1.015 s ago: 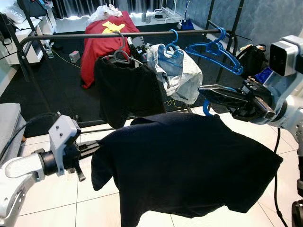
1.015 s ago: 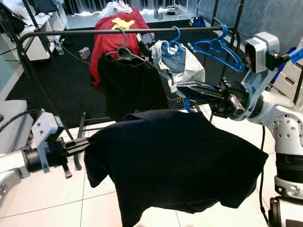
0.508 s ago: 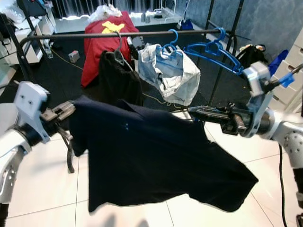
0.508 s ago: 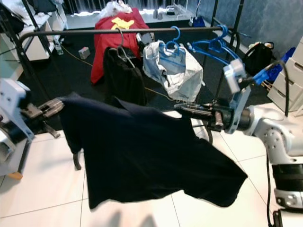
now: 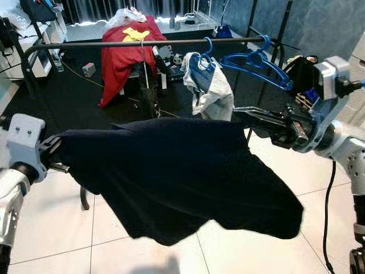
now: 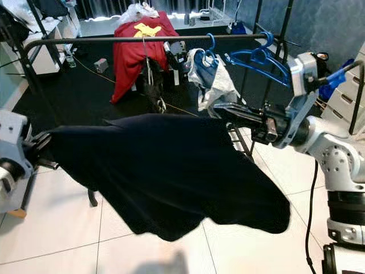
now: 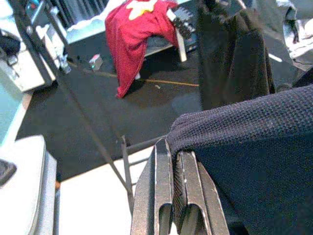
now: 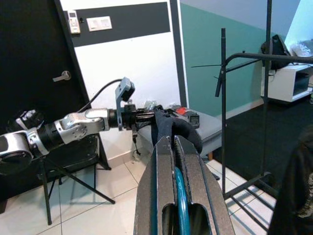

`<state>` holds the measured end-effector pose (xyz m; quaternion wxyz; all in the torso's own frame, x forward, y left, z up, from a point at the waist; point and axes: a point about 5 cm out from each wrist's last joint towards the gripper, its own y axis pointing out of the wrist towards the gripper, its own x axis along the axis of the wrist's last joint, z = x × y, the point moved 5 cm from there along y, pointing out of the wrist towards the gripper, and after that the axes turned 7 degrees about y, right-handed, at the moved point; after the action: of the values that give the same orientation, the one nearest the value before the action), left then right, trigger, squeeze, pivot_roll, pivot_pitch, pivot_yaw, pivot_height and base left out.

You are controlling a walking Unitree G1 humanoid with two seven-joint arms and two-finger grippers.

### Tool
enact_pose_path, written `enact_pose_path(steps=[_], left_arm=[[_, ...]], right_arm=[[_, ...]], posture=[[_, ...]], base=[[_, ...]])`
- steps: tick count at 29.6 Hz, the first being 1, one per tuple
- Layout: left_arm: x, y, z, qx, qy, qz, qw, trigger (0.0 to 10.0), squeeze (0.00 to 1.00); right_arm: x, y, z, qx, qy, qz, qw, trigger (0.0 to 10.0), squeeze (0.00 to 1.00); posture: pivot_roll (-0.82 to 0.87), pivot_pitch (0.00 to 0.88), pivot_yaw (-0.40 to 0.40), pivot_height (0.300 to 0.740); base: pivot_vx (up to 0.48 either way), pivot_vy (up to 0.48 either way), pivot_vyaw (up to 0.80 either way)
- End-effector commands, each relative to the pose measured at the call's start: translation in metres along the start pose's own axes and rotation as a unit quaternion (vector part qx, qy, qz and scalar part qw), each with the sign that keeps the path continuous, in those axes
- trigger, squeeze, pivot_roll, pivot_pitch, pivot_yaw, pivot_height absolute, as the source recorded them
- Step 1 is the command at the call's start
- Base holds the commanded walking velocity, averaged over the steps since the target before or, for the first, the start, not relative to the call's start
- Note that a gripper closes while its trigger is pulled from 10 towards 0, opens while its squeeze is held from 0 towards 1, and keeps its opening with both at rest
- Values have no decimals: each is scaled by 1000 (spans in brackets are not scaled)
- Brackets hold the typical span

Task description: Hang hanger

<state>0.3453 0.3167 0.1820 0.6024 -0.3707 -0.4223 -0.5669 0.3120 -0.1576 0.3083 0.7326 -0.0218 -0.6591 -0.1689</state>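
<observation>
While both arms are reaching forward, a dark navy shirt (image 5: 182, 177) is hanging stretched between them above the white tiled floor (image 5: 51, 228), in front of a black clothes rail (image 5: 142, 43). Left hand (image 7: 176, 161) is clenching one end of the shirt: the left wrist view is showing its black fingers (image 7: 164, 186) pressed together with knit fabric pinched between and draped over them. Right hand (image 5: 251, 116) is sitting at the shirt's other end, fingers closed on a blue hanger (image 8: 179, 196); the right wrist view is showing a teal-blue strip of that hanger running between the fingers, with shirt fabric bunched just past the fingertips and the left arm (image 8: 73, 125) facing it across the garment. From the head views the held hanger is hidden under the shirt, so how much of it is inside the garment cannot be told. On the rail itself: a light grey-white garment (image 5: 212, 91) is hanging on a blue hanger (image 5: 199, 60), and empty blue hangers (image 5: 256, 60) are hooked near the rail's right end. A red garment with a yellow print (image 5: 128, 48) is draped behind the rail. The left wrist view is adding a black garment (image 7: 234, 54) hanging close by and a dark carpet (image 7: 88, 112) under the rail. The right wrist view is showing a black door (image 8: 34, 73) and a grey seat (image 8: 215, 127).
</observation>
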Motion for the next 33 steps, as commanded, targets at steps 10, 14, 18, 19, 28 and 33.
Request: enact_pose_path(steps=[10, 14, 18, 19, 28, 33], left_arm=[[-45, -24, 47, 143, -47, 87, 985, 0, 0], [3, -14, 12, 51, -179, -37, 982, 392, 0], [47, -20, -21, -63, -240, -131, 960, 0, 0], [68, -32, -45, -145, -258, -170, 940, 0, 0], [118, -87, -110, -370, -257, -251, 857, 2392, 0], [133, -84, -113, -367, -271, -269, 849, 2353, 0]], right_arm=[[27, -18, -35, -129, -50, -42, 990, 0, 0], [21, -22, -56, -196, -56, -29, 979, 0, 0], [20, -24, -67, -229, -59, -29, 971, 0, 0], [19, -25, -72, -244, -60, -29, 967, 0, 0], [6, -25, -79, -257, -61, 0, 965, 0, 0], [2, -24, -80, -256, -66, 3, 964, 0, 0]], posture=[[-95, 61, 28, 740], [-94, 65, 28, 740], [-89, 66, 26, 740], [-85, 66, 26, 740], [-87, 67, 23, 740], [-87, 66, 25, 740]], base=[[0, 0, 0], [0, 0, 0], [0, 0, 0], [0, 0, 0], [0, 0, 0], [0, 0, 0]])
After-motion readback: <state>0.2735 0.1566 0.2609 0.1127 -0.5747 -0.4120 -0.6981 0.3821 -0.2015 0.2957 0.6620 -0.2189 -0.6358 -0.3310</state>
